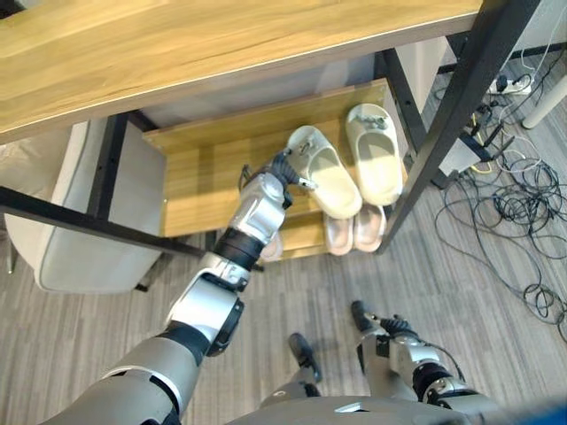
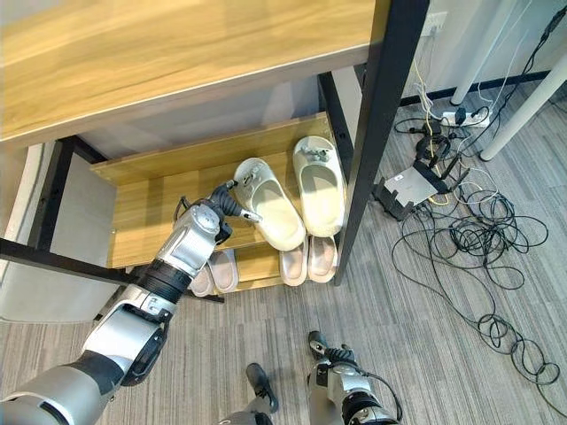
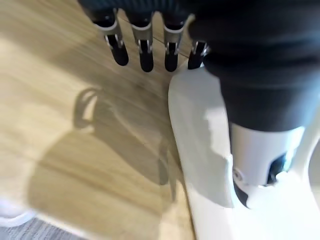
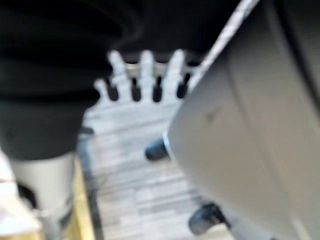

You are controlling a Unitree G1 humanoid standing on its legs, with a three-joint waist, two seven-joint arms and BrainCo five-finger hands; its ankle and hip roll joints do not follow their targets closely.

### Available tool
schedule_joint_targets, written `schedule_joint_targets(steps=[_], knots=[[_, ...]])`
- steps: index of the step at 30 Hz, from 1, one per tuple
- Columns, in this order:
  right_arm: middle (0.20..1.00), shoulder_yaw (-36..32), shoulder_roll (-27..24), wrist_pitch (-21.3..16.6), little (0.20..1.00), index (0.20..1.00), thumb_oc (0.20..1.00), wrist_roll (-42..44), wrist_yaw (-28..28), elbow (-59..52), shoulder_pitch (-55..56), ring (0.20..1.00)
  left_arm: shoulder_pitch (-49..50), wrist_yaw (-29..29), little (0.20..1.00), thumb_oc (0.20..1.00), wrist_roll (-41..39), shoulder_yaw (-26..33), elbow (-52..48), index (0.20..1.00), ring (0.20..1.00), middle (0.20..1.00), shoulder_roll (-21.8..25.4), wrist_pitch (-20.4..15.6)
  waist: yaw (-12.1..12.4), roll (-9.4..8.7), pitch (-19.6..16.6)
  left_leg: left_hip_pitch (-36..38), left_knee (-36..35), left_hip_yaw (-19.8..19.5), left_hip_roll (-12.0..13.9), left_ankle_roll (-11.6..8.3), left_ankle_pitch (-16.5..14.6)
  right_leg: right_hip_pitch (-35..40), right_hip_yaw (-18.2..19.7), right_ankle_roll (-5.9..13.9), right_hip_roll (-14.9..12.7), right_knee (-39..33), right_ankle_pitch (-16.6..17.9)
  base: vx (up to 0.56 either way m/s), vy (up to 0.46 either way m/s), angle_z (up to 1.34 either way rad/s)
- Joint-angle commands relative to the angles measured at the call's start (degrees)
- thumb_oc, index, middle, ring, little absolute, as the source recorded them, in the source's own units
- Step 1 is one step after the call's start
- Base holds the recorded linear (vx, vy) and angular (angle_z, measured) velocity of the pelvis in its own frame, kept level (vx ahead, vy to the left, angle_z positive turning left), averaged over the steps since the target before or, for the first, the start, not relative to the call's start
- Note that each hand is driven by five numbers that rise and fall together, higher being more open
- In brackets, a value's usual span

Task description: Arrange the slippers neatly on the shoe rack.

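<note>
So my left hand [image 1: 285, 170] sits at the toe end of the tilted cream slipper [image 1: 326, 172] on the shoe rack [image 1: 199, 168] — fingers [image 3: 145, 49] straight, released — right hand [image 4: 142, 80] low over the floor, fingers loose.

The left arm [image 1: 232, 257] is built of silver-grey shells joined by black rings. The left hand [image 1: 282, 170] wears a dark ribbed cover; its silver fingers [image 3: 142, 46] end in dark tips. The right hand [image 4: 142, 75] looks alike.
</note>
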Motion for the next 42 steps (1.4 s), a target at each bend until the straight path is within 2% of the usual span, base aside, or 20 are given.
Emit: schedule_joint_targets(steps=[1, 4, 5, 6, 7, 11, 14, 15, 16, 17, 19, 21, 29, 33, 36, 42], knots=[[1.000, -1.23, 4.92, -0.82, 1.000, 1.000, 1.000, 1.42, -0.36, 3.22, 0.40, 1.000, -0.23, 11.96, 1.000, 1.000, -4.11, 5.17, 2.36, 1.000, 1.000, 1.000, 2.15, -6.75, -0.37, -0.86, 0.03, 5.56, 0.23, -2.75, 1.34, -2.38, -2.75, 5.95, 0.36, 0.30, 0.65, -7.24, 5.55, 0.01, -0.001, 0.06], [1.000, -1.85, 4.72, -0.64, 1.000, 1.000, 1.000, 1.92, -0.27, 4.51, -0.86, 1.000, -1.22, 20.65, 1.000, 1.000, -6.69, 7.66, 3.42, 1.000, 1.000, 1.000, 2.35, -10.83, -0.58, -0.91, 0.11, 5.86, 0.23, -2.77, 1.20, -2.32, -2.87, 6.09, 0.40, 0.37, 0.65, -7.33, 5.72, -0.01, -0.003, 0.06], [1.000, -1.85, 4.71, -0.65, 1.000, 1.000, 1.000, 1.92, -0.27, 4.52, -0.88, 1.000, -1.24, 20.73, 1.000, 1.000, -6.76, 7.64, 3.48, 1.000, 1.000, 1.000, 2.34, -10.87, -0.59, -0.90, 0.13, 5.87, 0.23, -2.78, 1.21, -2.32, -2.87, 6.10, 0.40, 0.38, 0.65, -7.34, 5.72, 0.00, 0.000, 0.00], [1.000, -1.72, 4.61, -0.45, 1.000, 1.000, 1.000, 1.82, 0.05, 5.02, -0.89, 1.000, -0.75, 25.10, 1.000, 1.000, -8.79, 10.25, 1.90, 1.000, 1.000, 1.000, 2.06, -13.94, -0.73, -0.97, 0.06, 5.83, 0.23, -2.66, 1.15, -2.24, -2.85, 5.89, 0.43, 0.41, 0.66, -7.30, 5.86, 0.00, 0.000, 0.00], [1.000, -1.82, 4.39, -0.75, 1.000, 1.000, 1.000, 1.68, 0.18, 5.89, -1.27, 1.000, 0.83, 28.37, 1.000, 1.000, -9.40, 12.02, -0.02, 1.000, 1.000, 1.000, 1.78, -18.57, -0.82, -0.92, -0.08, 5.84, 0.23, -2.45, 1.09, -2.18, -2.88, 5.66, 0.51, 0.44, 0.71, -7.15, 5.92, 0.00, 0.000, 0.00], [1.000, -1.69, 3.70, -1.50, 1.000, 1.000, 1.000, 1.12, 0.24, 8.06, -2.08, 1.000, 1.81, 31.68, 1.000, 1.000, -9.04, 12.53, -0.98, 1.000, 1.000, 1.000, 2.07, -21.85, -0.89, -0.74, -0.84, 5.69, 0.23, -2.16, 0.99, -2.09, -3.08, 5.32, 0.91, 0.46, 0.76, -7.02, 5.99, 0.00, 0.000, 0.00], [1.000, -2.18, 3.26, -1.92, 1.000, 1.000, 1.000, 1.07, -0.10, 9.12, -2.49, 1.000, 2.14, 29.80, 1.000, 1.000, -10.23, 13.07, -1.59, 1.000, 1.000, 1.000, 1.39, -17.29, -0.74, -0.45, -0.98, 5.53, 0.23, -2.32, 0.96, -1.98, -3.06, 5.13, 0.93, 0.47, 0.77, -6.93, 5.91, 0.00, 0.000, 0.00], [1.000, -2.55, 3.29, -2.16, 1.000, 1.000, 1.000, 1.11, -0.43, 8.94, -2.28, 1.000, 3.73, 26.33, 1.000, 1.000, -10.83, 13.62, -3.64, 1.000, 1.000, 1.000, 0.47, -12.44, -0.51, -0.37, -1.07, 5.48, 0.23, -2.35, 0.94, -1.96, -3.03, 5.03, 0.90, 0.48, 0.76, -6.83, 5.82, 0.00, 0.000, 0.00], [1.000, -2.53, 3.28, -2.16, 1.000, 1.000, 1.000, 1.11, -0.43, 8.93, -2.25, 1.000, 3.80, 26.26, 1.000, 1.000, -10.79, 13.64, -3.75, 1.000, 1.000, 1.000, 0.47, -12.36, -0.51, -0.37, -1.11, 5.46, 0.23, -2.35, 0.94, -1.96, -3.03, 5.01, 0.90, 0.48, 0.76, -6.82, 5.82, 0.00, 0.000, 0.00], [1.000, -2.61, 3.35, -2.28, 1.000, 1.000, 1.000, 1.07, -0.51, 8.91, -2.03, 1.000, 4.79, 24.31, 1.000, 1.000, -10.87, 13.92, -4.92, 1.000, 1.000, 1.000, 0.13, -10.23, -0.38, -0.35, -1.13, 5.43, 0.23, -2.39, 0.98, -1.97, -2.99, 4.88, 0.77, 0.48, 0.75, -6.73, 5.76, 0.00, 0.000, 0.00], [1.000, -2.77, 3.54, -2.63, 1.000, 1.000, 1.000, 1.00, -0.65, 8.75, -1.88, 1.000, 7.16, 21.53, 1.000, 1.000, -10.21, 13.47, -7.00, 1.000, 1.000, 1.000, -0.27, -9.07, -0.10, -0.40, -1.22, 5.41, 0.23, -2.41, 1.00, -1.97, -2.98, 4.87, 0.69, 0.50, 0.73, -6.65, 5.68, 0.00, 0.000, 0.00], [1.000, -2.59, 3.67, -2.91, 1.000, 1.000, 1.000, 0.89, -0.83, 8.78, -2.34, 1.000, 8.85, 21.12, 1.000, 1.000, -10.27, 12.82, -7.37, 1.000, 1.000, 1.000, -1.19, -10.43, 0.12, -0.48, -1.13, 5.20, 0.23, -2.39, 0.98, -1.95, -2.96, 4.57, 0.60, 0.58, 0.77, -6.56, 5.64, 0.00, 0.000, 0.00], [1.000, -2.88, 3.64, -2.14, 1.000, 1.000, 1.000, 1.69, -1.41, 8.10, -3.31, 1.000, 9.86, 24.24, 1.000, 1.000, -14.41, 13.95, -3.46, 1.000, 1.000, 1.000, -4.06, -10.54, 0.13, -0.76, -0.87, 4.20, 0.23, -2.55, 0.89, -1.77, -2.87, 3.09, 0.64, 0.53, 0.78, -6.31, 5.94, 0.00, 0.000, 0.00], [1.000, -2.65, 3.68, -2.33, 1.000, 1.000, 1.000, 1.82, -1.52, 8.32, -3.55, 1.000, 9.95, 24.36, 1.000, 1.000, -15.90, 12.83, -3.42, 1.000, 1.000, 1.000, -5.92, -13.54, 0.21, -0.95, -0.95, 3.82, 0.23, -2.71, 0.88, -1.77, -2.80, 3.00, 0.43, 0.45, 0.81, -6.32, 5.92, 0.00, 0.000, 0.00], [1.000, -2.60, 3.64, -2.38, 1.000, 1.000, 1.000, 1.83, -1.53, 8.39, -3.71, 1.000, 9.72, 24.39, 1.000, 1.000, -16.17, 12.65, -3.18, 1.000, 1.000, 1.000, -6.20, -14.01, 0.23, -0.97, -0.97, 3.80, 0.23, -2.70, 0.88, -1.75, -2.78, 2.94, 0.44, 0.43, 0.83, -6.31, 5.93, 0.00, 0.000, 0.00], [1.000, -2.37, 3.29, -2.75, 1.000, 1.000, 1.000, 1.27, -1.23, 9.27, -4.45, 1.000, 6.25, 26.57, 1.000, 1.000, -19.63, 11.59, 0.13, 1.000, 1.000, 1.000, -9.79, -17.89, -0.33, -0.87, -0.93, 3.32, 0.23, -2.51, 0.68, -1.63, -3.04, 2.13, 0.74, 0.48, 0.82, -6.36, 6.28, 0.00, 0.000, 0.00]])
